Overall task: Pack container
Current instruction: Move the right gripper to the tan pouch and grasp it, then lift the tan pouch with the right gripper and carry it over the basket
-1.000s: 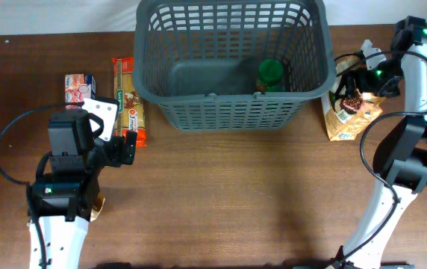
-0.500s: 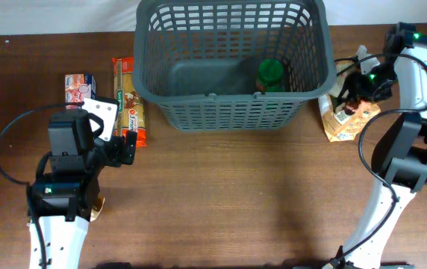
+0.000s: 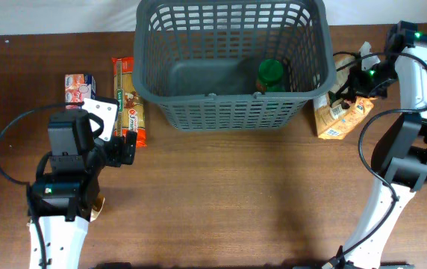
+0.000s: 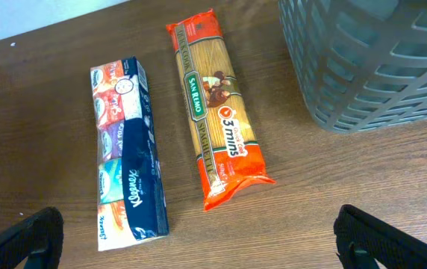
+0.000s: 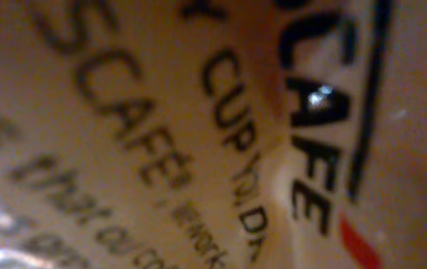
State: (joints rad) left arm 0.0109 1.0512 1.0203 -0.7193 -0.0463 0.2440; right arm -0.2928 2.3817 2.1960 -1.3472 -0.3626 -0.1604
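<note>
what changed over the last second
The right gripper has swung left, and the coffee pouch went with it, sliding and tilting toward the basket. Whether the pouch is clamped or only pushed is unclear. The left gripper, pasta, tissues and the jar in the basket stayed put.

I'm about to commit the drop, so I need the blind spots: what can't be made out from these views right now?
- How the right claw grips the tan bag: overhead, the arm and cables cover it; right wrist shows only blurred print, no fingers.
- What the green-lidded jar in the container holds: overhead, label too small to read.
- Most of the container: left wrist, cut off by the top and right edges.
</note>
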